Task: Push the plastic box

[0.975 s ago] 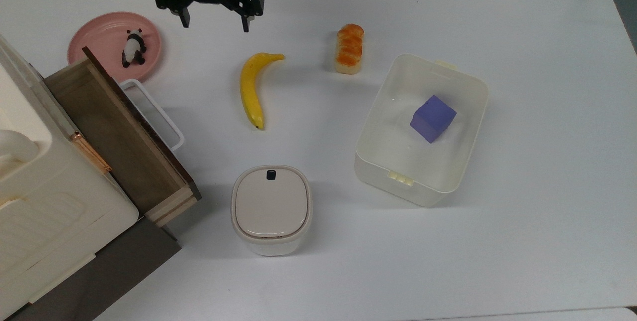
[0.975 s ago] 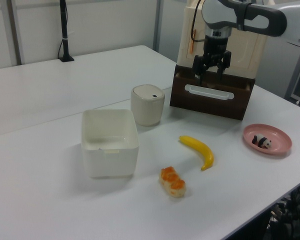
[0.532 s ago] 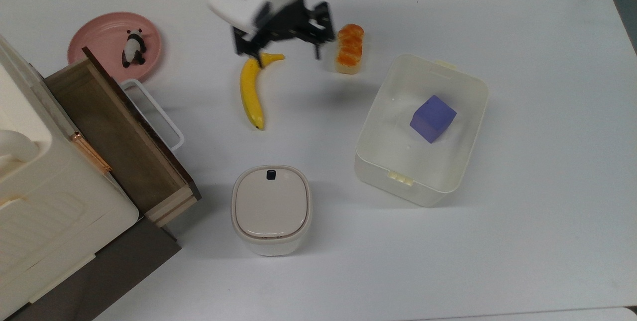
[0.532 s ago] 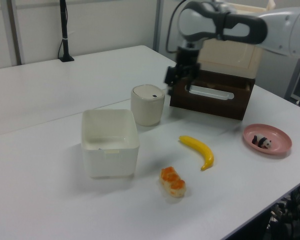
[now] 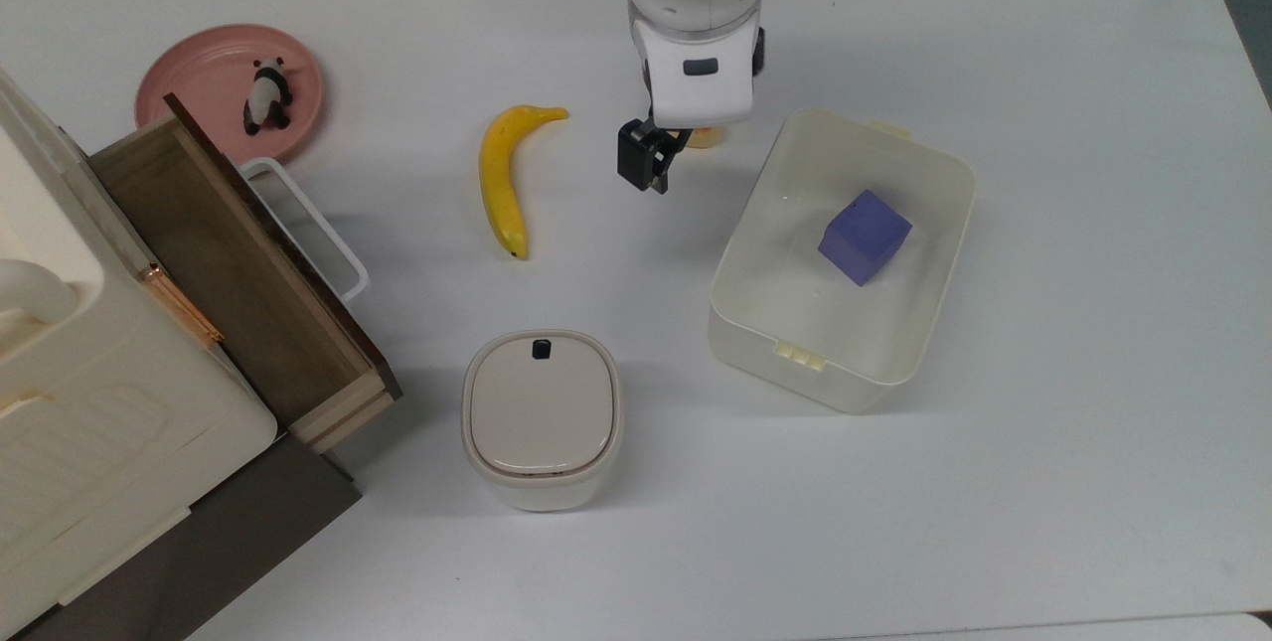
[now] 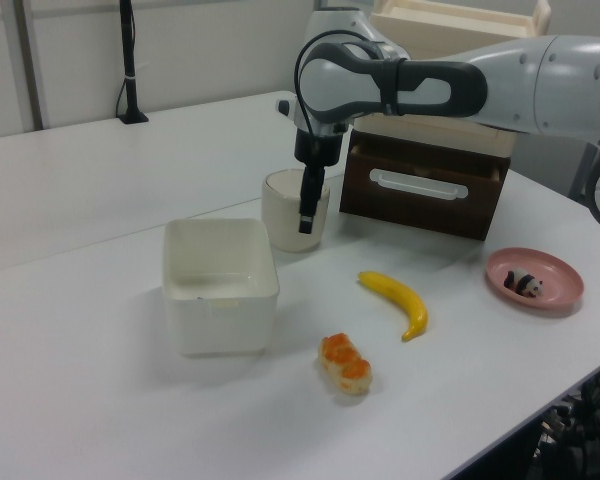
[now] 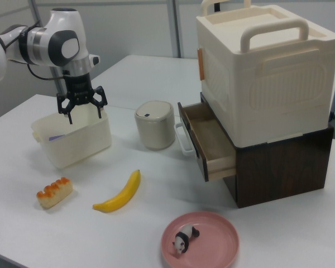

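Right view: we saw gripper [image 7: 82, 113] with fingers spread, hanging beside plastic box [image 7: 72, 139]. Box sat on table [image 5: 1043, 422], the top view's right, purple cube [image 5: 865, 237] inside. Risk, our judgement: spread fingers could straddle or snag box wall, tipping tub; bread [image 6: 346, 363] nearby might get clipped. Versus half-second earlier: gripper shifted from near banana [image 5: 504, 174] toward box.

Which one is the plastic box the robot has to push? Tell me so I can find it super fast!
Find the big cream cabinet with its wooden drawer pulled out, then look across the white table, past the small beige bin with a lid and dark button. The plastic box is the larger open tub on the top view's right. It alone has no lid and holds a purple cube.
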